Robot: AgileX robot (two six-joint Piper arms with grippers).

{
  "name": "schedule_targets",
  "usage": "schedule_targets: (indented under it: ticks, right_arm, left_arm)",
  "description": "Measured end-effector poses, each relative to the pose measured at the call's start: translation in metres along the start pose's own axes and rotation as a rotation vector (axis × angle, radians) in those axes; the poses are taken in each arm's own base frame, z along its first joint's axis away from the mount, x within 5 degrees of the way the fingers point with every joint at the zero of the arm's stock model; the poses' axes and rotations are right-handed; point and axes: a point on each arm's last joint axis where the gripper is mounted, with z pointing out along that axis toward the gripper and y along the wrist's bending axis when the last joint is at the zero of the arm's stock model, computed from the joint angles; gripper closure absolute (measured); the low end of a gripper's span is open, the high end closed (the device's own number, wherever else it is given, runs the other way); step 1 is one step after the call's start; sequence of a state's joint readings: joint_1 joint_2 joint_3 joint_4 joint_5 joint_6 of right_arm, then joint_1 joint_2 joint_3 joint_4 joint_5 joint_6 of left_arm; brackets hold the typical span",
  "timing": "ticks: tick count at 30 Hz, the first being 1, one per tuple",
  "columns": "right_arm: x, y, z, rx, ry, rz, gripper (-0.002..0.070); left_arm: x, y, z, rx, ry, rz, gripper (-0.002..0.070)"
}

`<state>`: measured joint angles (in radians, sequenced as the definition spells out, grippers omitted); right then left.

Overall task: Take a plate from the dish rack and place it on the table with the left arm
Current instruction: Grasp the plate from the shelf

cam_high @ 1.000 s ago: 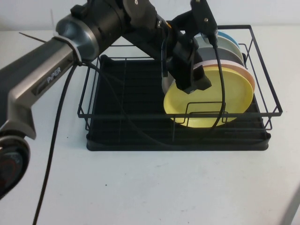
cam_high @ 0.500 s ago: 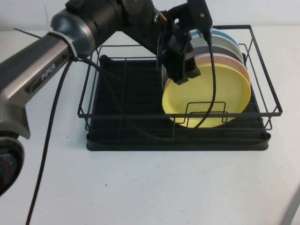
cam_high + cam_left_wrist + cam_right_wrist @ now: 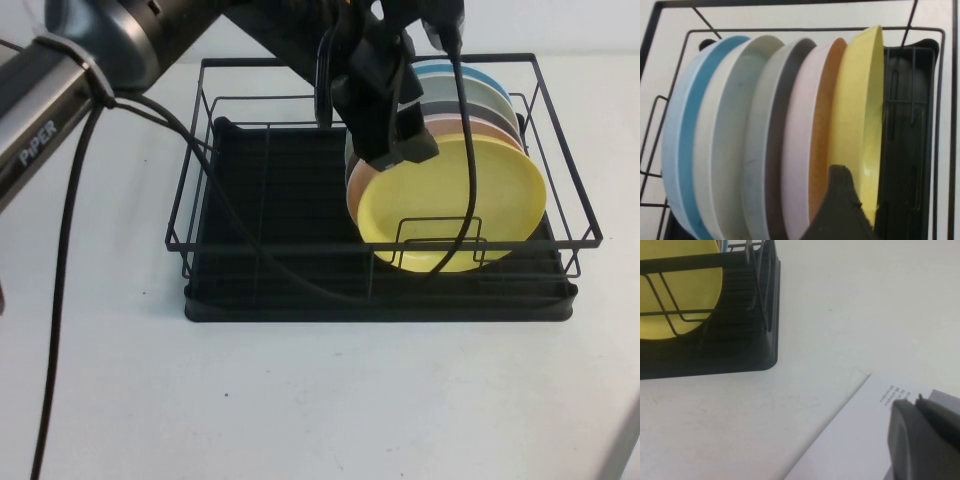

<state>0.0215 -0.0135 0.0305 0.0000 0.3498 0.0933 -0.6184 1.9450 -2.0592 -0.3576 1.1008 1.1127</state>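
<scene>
Standing on edge at the front of the dish rack (image 3: 250, 250), your yellow plate (image 3: 450, 205) leans against 1 pink plate (image 3: 799, 150). Your left gripper (image 3: 395, 150) hangs at its top rim, jaws apart — both fingertips sit above the plates. Right gripper (image 3: 920, 440) waits beside the rack — its jaws are closed.
</scene>
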Motion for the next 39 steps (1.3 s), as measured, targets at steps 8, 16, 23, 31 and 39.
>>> schedule_targets:
  ticks: [8, 16, 23, 31, 39]
  right_arm:
    - [0.000, 0.000, 0.000, 0.000, 0.000, 0.000, 0.0696]
    - [0.000, 0.000, 0.000, 0.000, 0.000, 0.000, 0.0696]
    - [0.000, 0.000, 0.000, 0.000, 0.000, 0.000, 0.0696]
    - [0.000, 0.000, 0.000, 0.000, 0.000, 0.000, 0.0697]
    - [0.000, 0.000, 0.000, 0.000, 0.000, 0.000, 0.0696]
  left_arm:
    - [0.003, -0.005, 0.025, 0.056, 0.021, -0.003, 0.0211]
    - [0.012, -0.003, 0.065, 0.056, 0.022, -0.012, 0.0211]
    - [0.016, -0.002, 0.079, 0.042, 0.021, -0.018, 0.0235]
    - [0.016, 0.001, 0.077, 0.010, 0.026, 0.002, 0.0573]
    - [-0.004, 0.005, 0.010, -0.115, 0.031, 0.043, 0.0589]
